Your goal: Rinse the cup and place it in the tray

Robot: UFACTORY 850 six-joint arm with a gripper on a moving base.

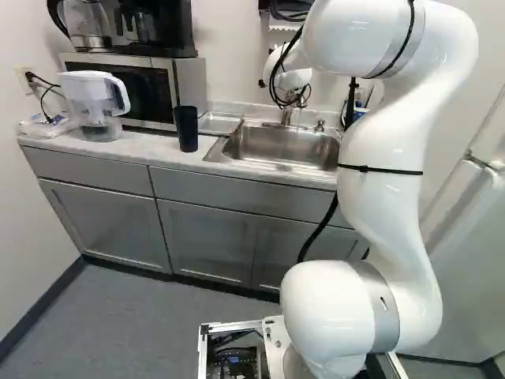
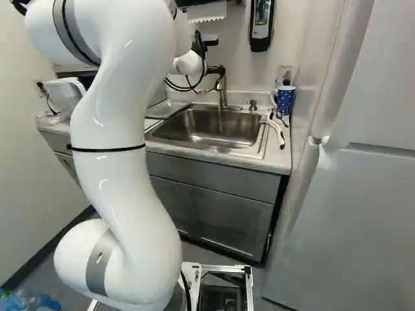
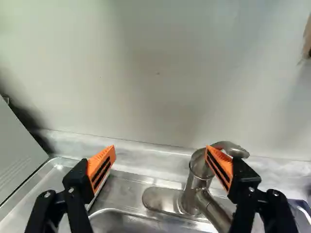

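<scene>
Steel sink (image 1: pixel 272 146) in pale counter (image 1: pixel 160 148), grey cabinets (image 1: pixel 102 225), white wall (image 1: pixel 229 59), hand (image 2: pixel 216 70) released

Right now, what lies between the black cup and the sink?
The left base view shows, between the black cup and the sink, the metal tray toward the back and bare countertop nearer the front.

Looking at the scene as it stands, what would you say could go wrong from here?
The open claw hangs close to the faucet, so one finger might knock its handle. The dark cup stands near the front edge of the counter, so a clumsy grasp might tip it onto the floor.
</scene>
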